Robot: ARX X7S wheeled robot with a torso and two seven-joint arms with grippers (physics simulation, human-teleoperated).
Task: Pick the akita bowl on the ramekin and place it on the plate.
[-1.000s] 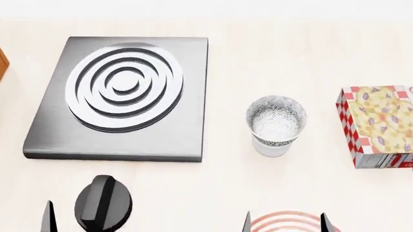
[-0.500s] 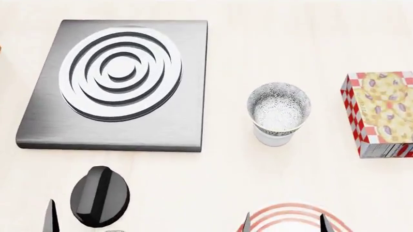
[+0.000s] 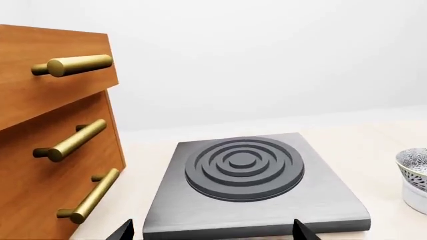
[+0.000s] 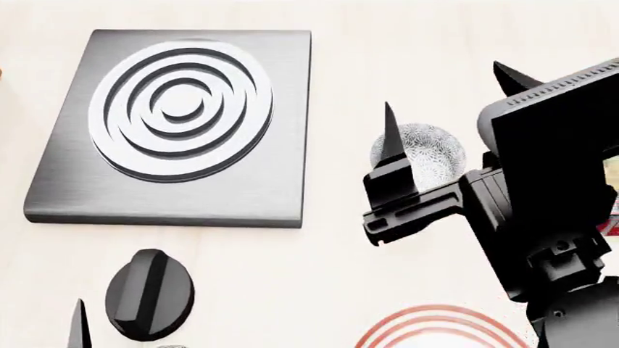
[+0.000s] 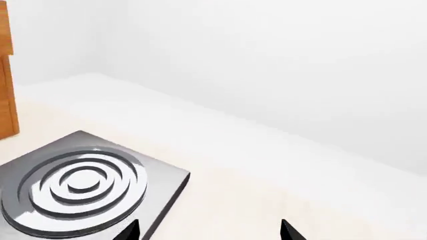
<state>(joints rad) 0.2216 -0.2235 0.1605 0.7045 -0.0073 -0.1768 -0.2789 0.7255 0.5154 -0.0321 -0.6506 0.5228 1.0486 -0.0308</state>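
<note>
The akita bowl [image 4: 433, 154] is speckled grey and shows only in part behind my right gripper [image 4: 445, 87]. That gripper hangs raised in front of the bowl, open, with nothing between its fingers. In the left wrist view the bowl [image 3: 413, 166] sits on the white ramekin [image 3: 417, 196] at the frame's edge; the ramekin is hidden in the head view. The red-ringed plate [image 4: 437, 325] lies near the front edge. My left gripper [image 3: 213, 232] is open and empty, low before the stove block. The right wrist view shows my right gripper [image 5: 210, 231] open over bare counter.
A grey stove block [image 4: 179, 123] with a ringed burner fills the left of the counter. A black oval object [image 4: 150, 293] lies in front of it. A wooden drawer unit [image 3: 53, 150] with brass handles stands left of the stove. A red-checked box [image 4: 609, 217] peeks out behind the right arm.
My right arm has risen into the head view and now covers the ramekin, part of the bowl and most of the box. The head view shifted slightly a second ago.
</note>
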